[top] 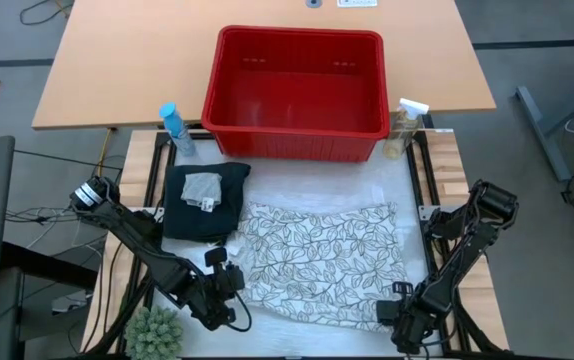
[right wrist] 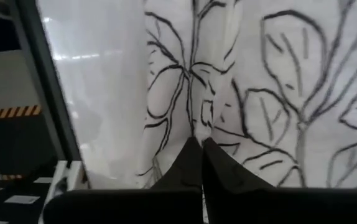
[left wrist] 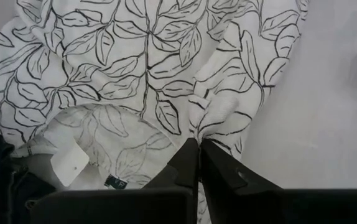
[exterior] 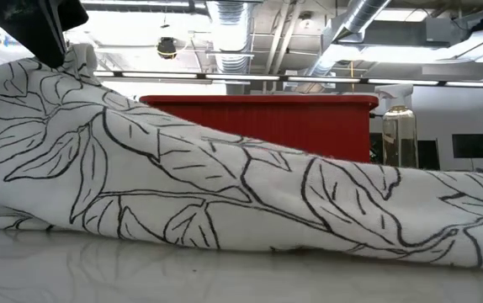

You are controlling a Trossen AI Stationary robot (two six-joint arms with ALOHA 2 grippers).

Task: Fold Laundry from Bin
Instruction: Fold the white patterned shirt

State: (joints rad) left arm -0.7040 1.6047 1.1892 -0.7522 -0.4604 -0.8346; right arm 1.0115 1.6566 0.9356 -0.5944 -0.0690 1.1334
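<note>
Leaf cloth: I saw the white cloth with grey leaf print (top: 317, 262) spread as a rough rectangle over the lower centre of the high view, soft and wrinkled, its line-drawn leaves running across the whole weave. In the low view it filled the frame (exterior: 225, 194) in a long rumpled ridge, raised at the upper left.

Left gripper: I had the left gripper (top: 229, 268) at the cloth's lower left corner in the high view. In its wrist view the two dark fingers (left wrist: 198, 163) were pressed together on a pinch of the printed fabric.

Right gripper: the right gripper (top: 399, 305) sat at the cloth's lower right corner in the high view. Its wrist view showed the fingers (right wrist: 197, 158) closed tight on a fold of the same cloth.

Trousers: the dark trousers (top: 204, 202) lay folded into a squarish pad at centre left of the high view, touching the leaf cloth's left edge, with the small grey cloth (top: 201, 188) lying on top of them.

Bin: the red plastic bin (top: 297, 92), rectangular with sloped walls and small slots near the rim, stood at top centre; I saw no laundry in it.

Bottles: a blue-capped spray bottle (top: 175, 128) stood just left of the bin, a clear one with a white trigger (top: 405, 125) just right.

Table: pale and smooth (top: 307, 180) under the laundry.
</note>
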